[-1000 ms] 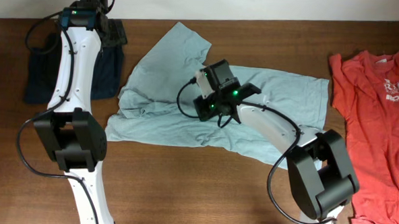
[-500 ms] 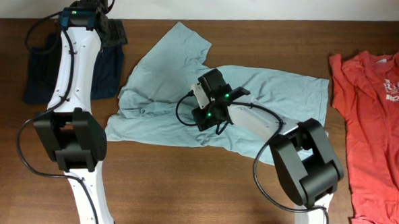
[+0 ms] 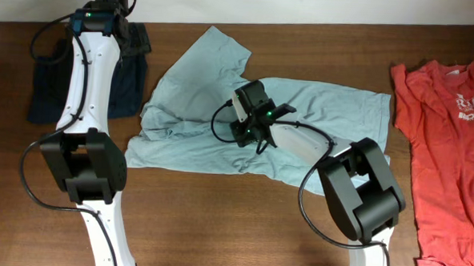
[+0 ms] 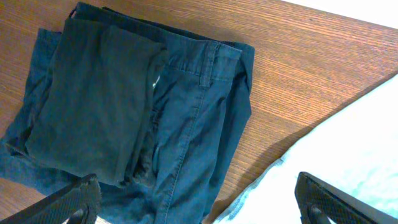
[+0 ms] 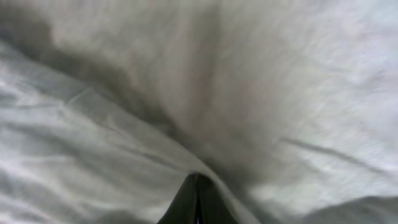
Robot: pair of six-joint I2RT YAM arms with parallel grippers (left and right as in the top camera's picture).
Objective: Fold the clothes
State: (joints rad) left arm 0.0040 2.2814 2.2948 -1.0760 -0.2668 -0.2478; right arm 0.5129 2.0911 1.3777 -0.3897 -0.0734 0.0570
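Observation:
The pale grey-blue T-shirt point(image 3: 342, 113) lies crumpled across the middle of the table, one sleeve pointing to the back. My right gripper point(image 3: 243, 133) sits low on its middle. In the right wrist view that gripper point(image 5: 198, 186) is shut, with a ridge of the T-shirt point(image 5: 249, 74) rising from its tip. My left gripper point(image 4: 199, 208) hangs wide open over the dark navy clothes point(image 4: 124, 106), with nothing between its fingers. The T-shirt's edge point(image 4: 354, 143) shows at the right of that view.
The dark navy pieces point(image 3: 47, 85) lie piled at the back left corner. A red-orange T-shirt point(image 3: 444, 158) with white print lies flat along the right side. The wooden table point(image 3: 217, 220) ends at a pale wall at the back.
My right gripper has come down onto the pale T-shirt, and its elbow has swung in. The left arm has stayed still.

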